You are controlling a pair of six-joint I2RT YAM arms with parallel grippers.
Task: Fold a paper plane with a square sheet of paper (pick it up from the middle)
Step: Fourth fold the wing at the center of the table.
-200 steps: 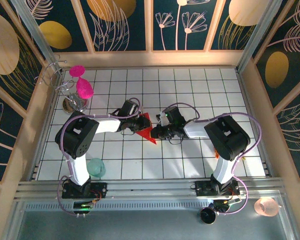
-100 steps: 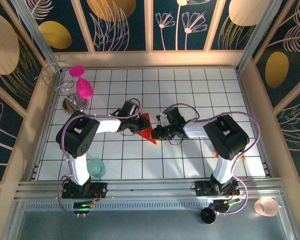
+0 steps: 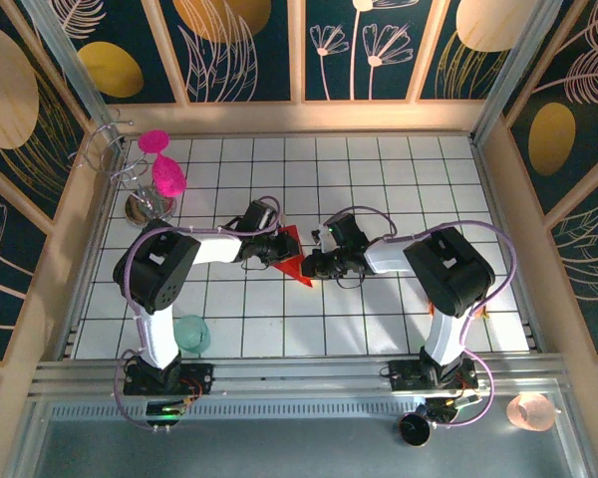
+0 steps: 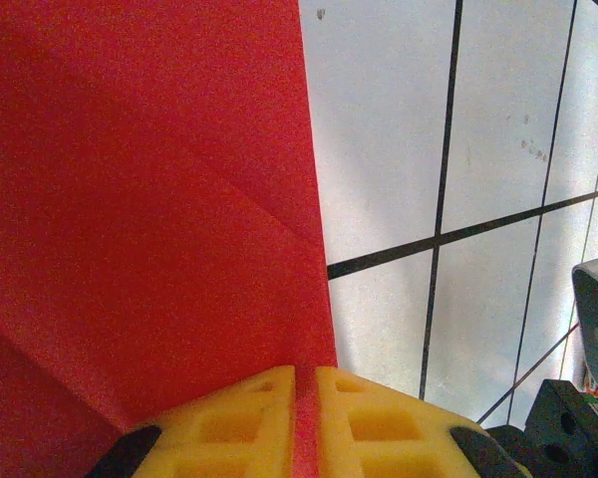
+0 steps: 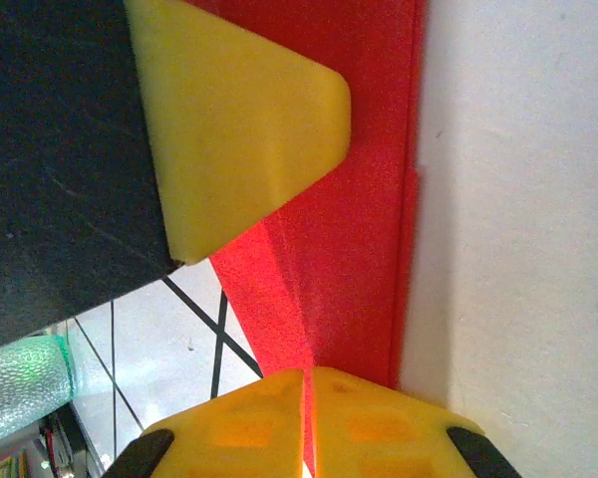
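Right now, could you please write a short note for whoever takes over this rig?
Left pincer: slightly open at the paper.
Right pincer: slightly open at it too, from the opposite side.
Paper: middle of the table, between the pincers, sharp point toward the near edge.
Done: early folds; creases show.
Left: finish the folding, then release.

Both arms reach inward, wrists low; left fingers (image 4: 249,423) and right fingers (image 5: 374,423) face each other, each slightly open at paper plane (image 4: 140,199).
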